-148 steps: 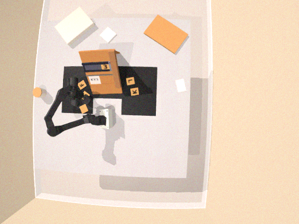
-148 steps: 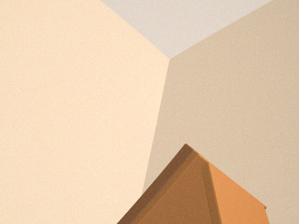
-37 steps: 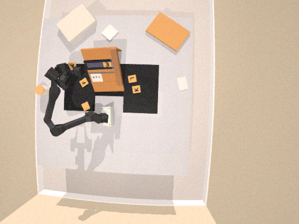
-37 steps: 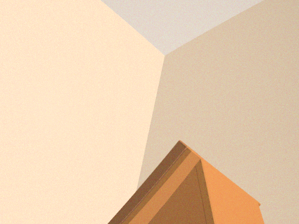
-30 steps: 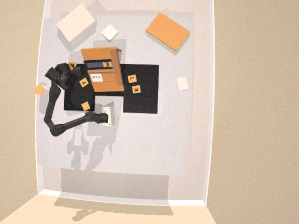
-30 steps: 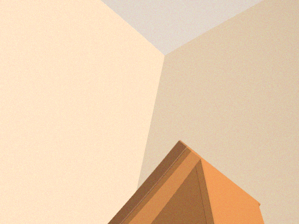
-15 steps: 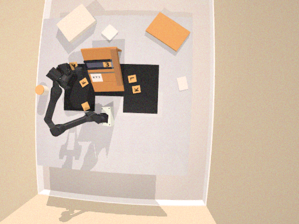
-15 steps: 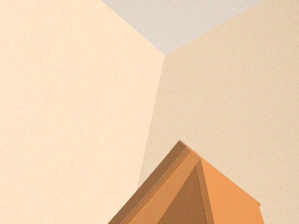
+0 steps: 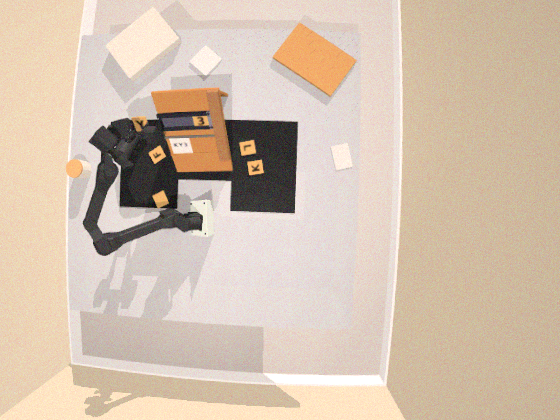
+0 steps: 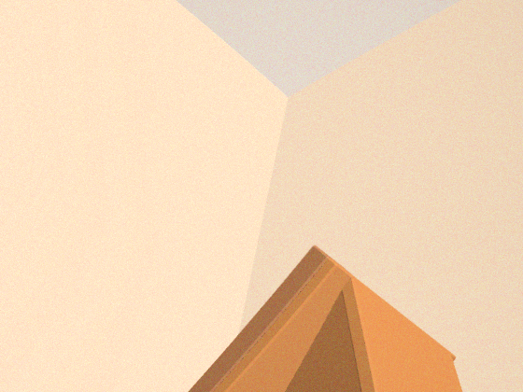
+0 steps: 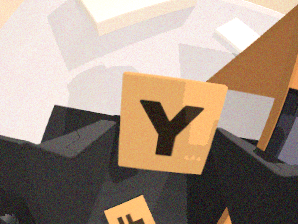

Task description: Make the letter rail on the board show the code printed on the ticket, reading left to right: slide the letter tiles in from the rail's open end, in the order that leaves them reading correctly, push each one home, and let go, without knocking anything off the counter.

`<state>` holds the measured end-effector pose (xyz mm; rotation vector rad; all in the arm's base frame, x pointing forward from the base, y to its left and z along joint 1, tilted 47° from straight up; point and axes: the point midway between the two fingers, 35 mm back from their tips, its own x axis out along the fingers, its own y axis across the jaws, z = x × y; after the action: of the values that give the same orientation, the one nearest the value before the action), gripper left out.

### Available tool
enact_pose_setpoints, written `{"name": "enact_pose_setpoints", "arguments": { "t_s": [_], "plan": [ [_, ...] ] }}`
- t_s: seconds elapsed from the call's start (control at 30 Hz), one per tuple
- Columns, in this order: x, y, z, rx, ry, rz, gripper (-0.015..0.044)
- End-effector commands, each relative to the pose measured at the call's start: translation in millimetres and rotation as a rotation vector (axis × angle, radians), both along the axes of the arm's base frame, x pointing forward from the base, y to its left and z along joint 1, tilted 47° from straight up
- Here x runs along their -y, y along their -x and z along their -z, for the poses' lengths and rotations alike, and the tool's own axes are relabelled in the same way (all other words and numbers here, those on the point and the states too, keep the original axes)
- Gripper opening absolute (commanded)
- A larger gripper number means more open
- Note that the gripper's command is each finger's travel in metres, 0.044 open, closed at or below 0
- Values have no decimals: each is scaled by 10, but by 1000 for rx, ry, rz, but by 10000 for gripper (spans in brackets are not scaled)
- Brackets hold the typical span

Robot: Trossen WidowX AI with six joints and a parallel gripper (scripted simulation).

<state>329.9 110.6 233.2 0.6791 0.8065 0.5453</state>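
Note:
My gripper (image 9: 143, 128) (image 11: 167, 129) is shut on the Y tile (image 9: 139, 122) (image 11: 172, 112), held upright-reading in the wrist view, left of the rail's left end and apart from it. The dark rail (image 9: 176, 122) (image 11: 289, 131) on the orange board (image 9: 200, 162) (image 11: 260, 62) holds the 3 tile (image 9: 201, 121) at its right end. The ticket (image 9: 180, 145) reads KY3. The K tile (image 9: 255, 167) and L tile (image 9: 247, 147) lie on the black mat right of the board. The F tile (image 9: 157, 154) (image 11: 132, 212) lies left of the board.
Another tile (image 9: 160, 199), its letter unreadable, lies near the arm base (image 9: 204, 227). An orange-topped cylinder (image 9: 75, 168) stands at the left edge. A cream box (image 9: 142, 42), a small white block (image 9: 205, 60) and an orange box (image 9: 315, 59) are at the back; a white block (image 9: 342, 156) is right.

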Motion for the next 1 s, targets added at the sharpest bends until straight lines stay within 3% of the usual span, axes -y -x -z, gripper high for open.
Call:
{"name": "enact_pose_setpoints", "arguments": {
  "t_s": [0.0,0.97],
  "plan": [
    [7,7,56,-9,1,-5,0],
    [105,-25,159,-9,1,-5,0]
  ]
}}
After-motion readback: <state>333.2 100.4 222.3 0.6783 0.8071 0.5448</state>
